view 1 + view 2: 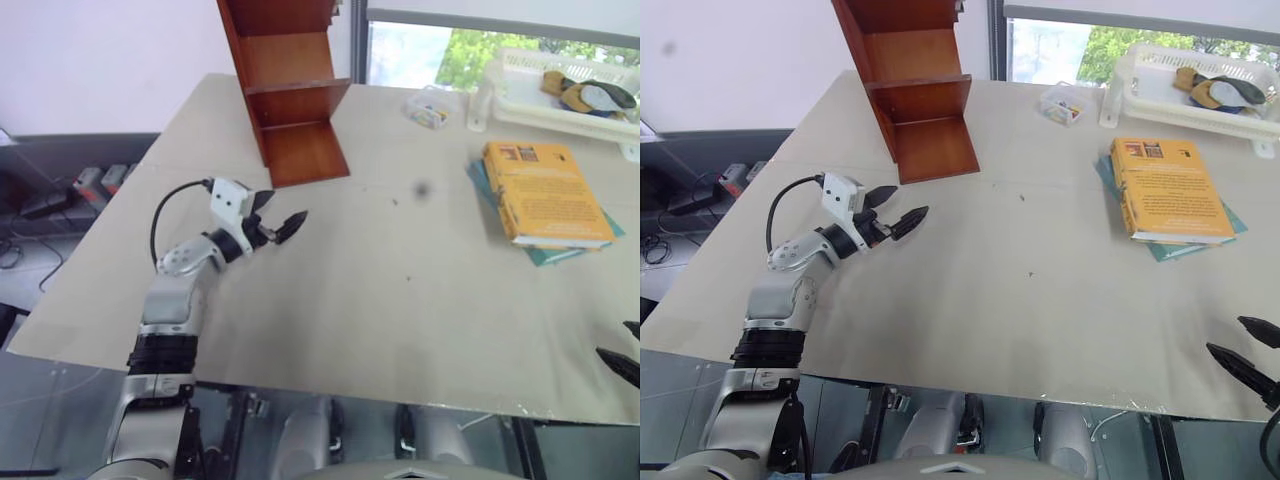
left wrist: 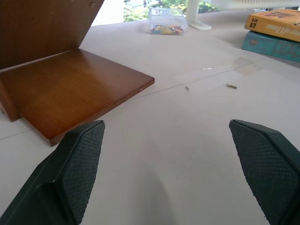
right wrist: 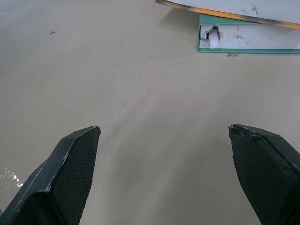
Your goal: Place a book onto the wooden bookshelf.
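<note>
I'm hovering both grippers — left gripper, right gripper — wide open and empty; the book is lying on a teal book, unpicked — next I'm reaching for it, then the wooden bookshelf

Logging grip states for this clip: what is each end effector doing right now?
Left end effector: open, holding nothing, near the wooden bookshelf.
Right end effector: open, holding nothing.

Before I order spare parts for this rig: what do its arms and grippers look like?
The left arm is silver-grey metal with black joint rings, a white boxy wrist block and a black cable looping to it. The left gripper has two black, wedge-shaped fingers with finely dimpled, mesh-like pads. The right gripper has the same black tapered fingers with the same textured pads.
</note>
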`<state>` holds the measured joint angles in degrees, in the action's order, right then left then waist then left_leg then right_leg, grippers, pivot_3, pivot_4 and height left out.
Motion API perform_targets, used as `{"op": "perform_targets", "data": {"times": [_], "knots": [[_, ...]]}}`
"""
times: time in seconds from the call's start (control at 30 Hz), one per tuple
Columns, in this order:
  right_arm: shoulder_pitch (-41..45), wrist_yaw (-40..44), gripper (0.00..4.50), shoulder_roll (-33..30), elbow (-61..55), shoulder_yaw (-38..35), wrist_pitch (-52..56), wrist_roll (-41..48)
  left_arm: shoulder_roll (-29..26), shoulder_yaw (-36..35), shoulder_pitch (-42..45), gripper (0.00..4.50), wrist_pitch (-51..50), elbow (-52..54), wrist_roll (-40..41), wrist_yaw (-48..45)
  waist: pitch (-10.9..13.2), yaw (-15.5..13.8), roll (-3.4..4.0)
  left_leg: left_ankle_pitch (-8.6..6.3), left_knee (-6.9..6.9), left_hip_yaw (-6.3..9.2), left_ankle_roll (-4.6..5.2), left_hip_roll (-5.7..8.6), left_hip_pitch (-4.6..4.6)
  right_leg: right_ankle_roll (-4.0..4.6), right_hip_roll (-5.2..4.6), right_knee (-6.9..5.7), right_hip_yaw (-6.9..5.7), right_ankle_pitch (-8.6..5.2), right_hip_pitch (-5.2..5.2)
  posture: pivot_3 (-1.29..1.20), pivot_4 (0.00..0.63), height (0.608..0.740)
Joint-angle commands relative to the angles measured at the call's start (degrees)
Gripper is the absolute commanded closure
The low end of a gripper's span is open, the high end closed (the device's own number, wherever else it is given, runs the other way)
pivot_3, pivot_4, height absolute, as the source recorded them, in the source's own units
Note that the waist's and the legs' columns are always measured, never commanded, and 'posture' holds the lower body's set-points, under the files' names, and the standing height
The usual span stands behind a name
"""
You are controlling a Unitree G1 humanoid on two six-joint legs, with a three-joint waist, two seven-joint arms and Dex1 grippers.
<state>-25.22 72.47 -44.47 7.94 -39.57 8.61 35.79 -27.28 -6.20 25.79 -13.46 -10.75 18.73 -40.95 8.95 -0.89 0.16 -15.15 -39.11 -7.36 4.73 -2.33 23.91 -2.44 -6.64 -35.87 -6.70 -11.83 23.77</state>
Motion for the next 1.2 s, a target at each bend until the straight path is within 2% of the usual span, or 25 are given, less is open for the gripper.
{"op": "perform_targets", "data": {"times": [0.03,0.8,1.2], "knots": [[-0.39,-0.21,0.00,0.84,-0.57,-2.60,-1.85,0.49,-0.75,-0.57,1.15,0.01,1.06,0.46,0.37,-1.28,0.00,-0.03,0.00,0.00,0.00,0.00,0.00,0.00,0.00,0.00,0.00,0.00,0.00,0.00,0.00,0.00,0.150,0.712],[3.21,-0.12,0.00,0.66,4.16,-1.62,-5.88,-1.26,-0.97,-1.70,0.39,0.01,1.58,0.86,0.62,-2.27,0.02,0.04,-0.03,0.11,0.00,0.02,-0.18,0.01,0.00,0.01,0.00,0.00,-0.02,0.01,-0.01,0.00,0.150,0.712],[19.36,-19.32,0.00,-3.61,14.30,-2.88,-3.46,-5.33,-3.61,-3.40,-2.71,0.01,0.74,4.96,4.10,-7.05,0.02,0.08,-0.02,0.14,-0.01,-0.03,-0.22,0.00,-0.02,0.17,0.01,-0.02,0.00,0.10,0.00,0.00,0.150,0.712]]}}
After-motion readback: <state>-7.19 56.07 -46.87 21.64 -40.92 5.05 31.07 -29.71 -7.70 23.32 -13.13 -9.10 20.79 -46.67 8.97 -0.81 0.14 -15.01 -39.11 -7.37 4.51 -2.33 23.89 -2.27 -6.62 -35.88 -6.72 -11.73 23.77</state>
